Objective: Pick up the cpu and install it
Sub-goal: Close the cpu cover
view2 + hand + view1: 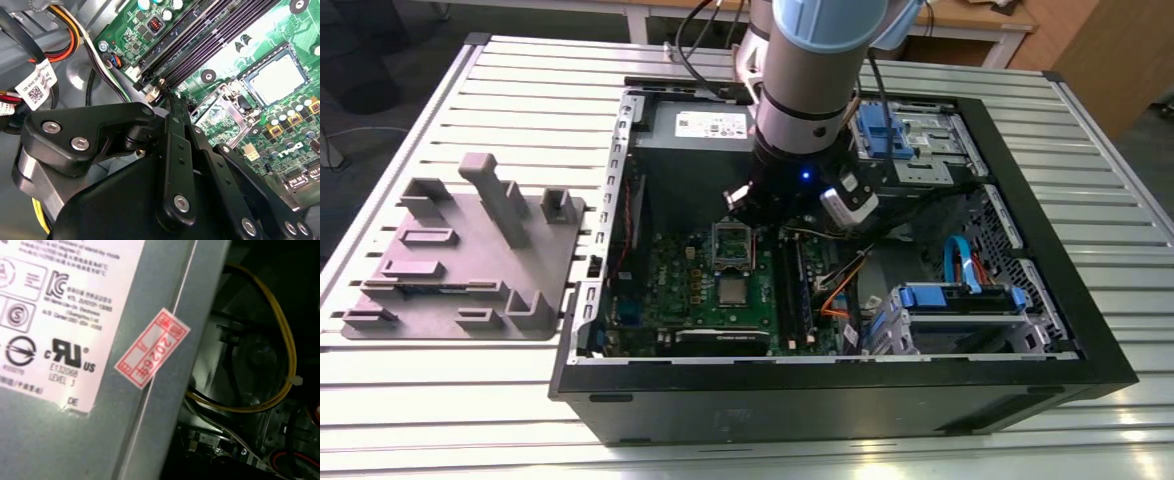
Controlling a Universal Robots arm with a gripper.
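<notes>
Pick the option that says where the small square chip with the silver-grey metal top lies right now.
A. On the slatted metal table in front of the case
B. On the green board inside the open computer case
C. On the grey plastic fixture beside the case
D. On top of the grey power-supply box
B: the small square chip with the silver-grey metal top lies flat on the green board inside the open computer case, below the dark metal-framed socket in the exterior view.

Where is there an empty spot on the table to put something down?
The ribbed table is bare beyond the grey fixture block, toward the exterior view's left, and along the near strip in front of the computer case. Inside the case it is crowded: the arm hangs over the green board, with cables beside it.
</notes>
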